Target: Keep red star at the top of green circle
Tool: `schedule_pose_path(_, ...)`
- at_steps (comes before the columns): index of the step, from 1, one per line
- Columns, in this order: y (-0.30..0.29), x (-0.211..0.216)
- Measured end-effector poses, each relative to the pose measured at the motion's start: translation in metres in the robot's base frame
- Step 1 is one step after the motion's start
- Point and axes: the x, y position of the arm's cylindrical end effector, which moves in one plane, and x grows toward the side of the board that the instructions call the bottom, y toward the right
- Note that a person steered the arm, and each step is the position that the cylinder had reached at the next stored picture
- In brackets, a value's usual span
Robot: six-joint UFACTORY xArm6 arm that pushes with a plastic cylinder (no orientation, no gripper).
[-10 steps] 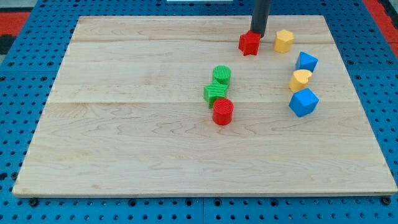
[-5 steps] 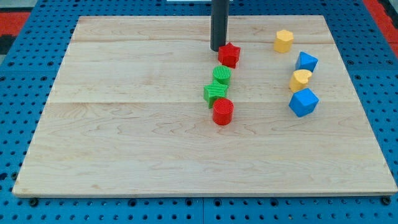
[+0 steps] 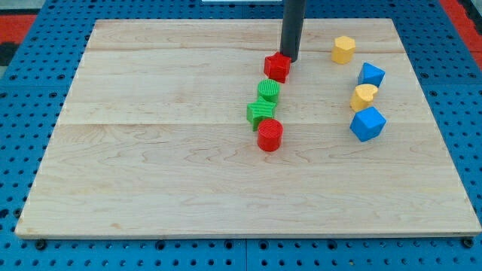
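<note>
The wooden board (image 3: 151,173) fills most of the bench, with blue pegboard showing around its edges. Largest of the blocks is the blue cube (image 3: 367,123) toward the right edge, with a smaller blue block (image 3: 371,74) above it and 2 yellow pieces — a yellow heart (image 3: 364,96) between the 2 blues and a yellow hexagon (image 3: 344,49) near the top right corner.

Near the middle stand 4 blocks in a near-vertical line: red cylinder (image 3: 269,135), green star (image 3: 260,113), green circle (image 3: 269,91), and the red star (image 3: 277,67) just above the circle toward the top edge — the task's arrangement looks met.

There is no claw on this arm, so no open or closed state applies; my tip (image 3: 290,59) sits touching or just beside the star's upper right.

The risk: a push from here toward the bottom left could drive the star into the circle and scatter the line.
</note>
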Motion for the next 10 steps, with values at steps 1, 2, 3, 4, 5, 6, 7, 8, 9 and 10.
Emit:
schedule_pose_path(1,-0.008,0.000)
schedule_pose_path(2,-0.012,-0.004)
schedule_pose_path(3,-0.012,0.002)
schedule_pose_path(4,-0.011,0.018)
schedule_pose_path(5,-0.011,0.032)
schedule_pose_path(6,-0.011,0.035)
schedule_pose_path(7,-0.015,0.036)
schedule_pose_path(8,-0.019,0.040)
schedule_pose_path(9,-0.020,0.044)
schedule_pose_path(10,-0.022,0.044)
